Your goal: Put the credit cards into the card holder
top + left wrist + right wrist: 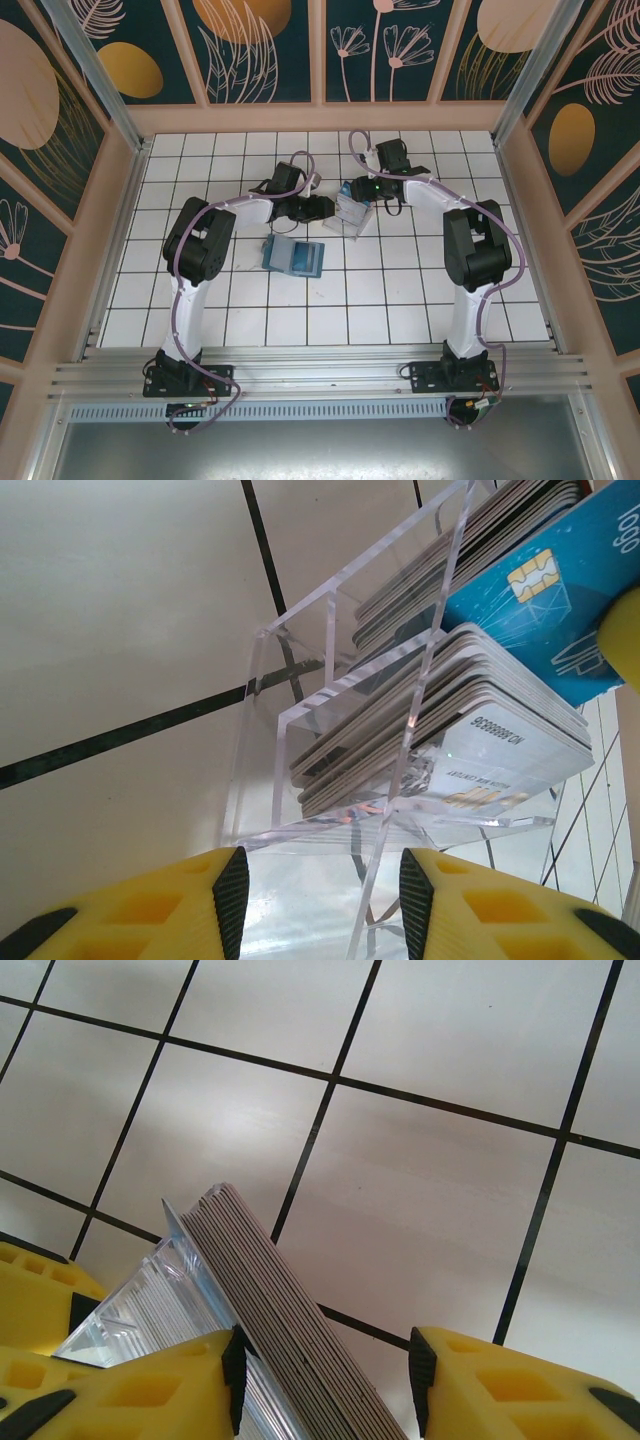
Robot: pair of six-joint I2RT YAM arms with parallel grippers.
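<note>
The credit cards stand in stacks inside a clear plastic tray (352, 216) at mid-table. In the left wrist view there are whitish-grey stacks (500, 730) and a blue chip card (530, 590) sticking out above them. My left gripper (323, 895) has the tray's (262, 730) near end filling the gap between its pads and is part open. My right gripper (325, 1370) is open around one stack's edge (260, 1280): the left pad touches it, the right pad stands apart. The dark teal card holder (295, 257) lies open on the tiles, in front of both grippers (325, 209) (358, 200).
The white tiled floor (400, 290) stretches out around the tray and the holder. Wooden frame walls (330, 118) close in the back and the sides. A yellow finger (625, 630) of the right gripper rests by the blue card.
</note>
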